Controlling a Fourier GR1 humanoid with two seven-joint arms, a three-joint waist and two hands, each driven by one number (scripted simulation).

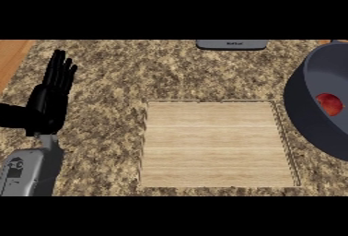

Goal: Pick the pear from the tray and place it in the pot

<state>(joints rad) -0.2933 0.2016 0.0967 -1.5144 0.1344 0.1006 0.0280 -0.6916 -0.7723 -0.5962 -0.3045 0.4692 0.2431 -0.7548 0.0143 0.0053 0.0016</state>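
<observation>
On the speckled granite counter [176,69], pale square wooden tray [214,143], reddish rounded fruit [330,104] inside dark grey pot [309,115], black left hand [51,94] resting at left, fingers straight, holding nothing.

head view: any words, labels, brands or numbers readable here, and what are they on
Grey object at the counter's far edge: a small dark mark that may be lettering, too blurred to read.
Wooden tray, dark pot, red fruit inside it, left hand: no text visible.
</observation>
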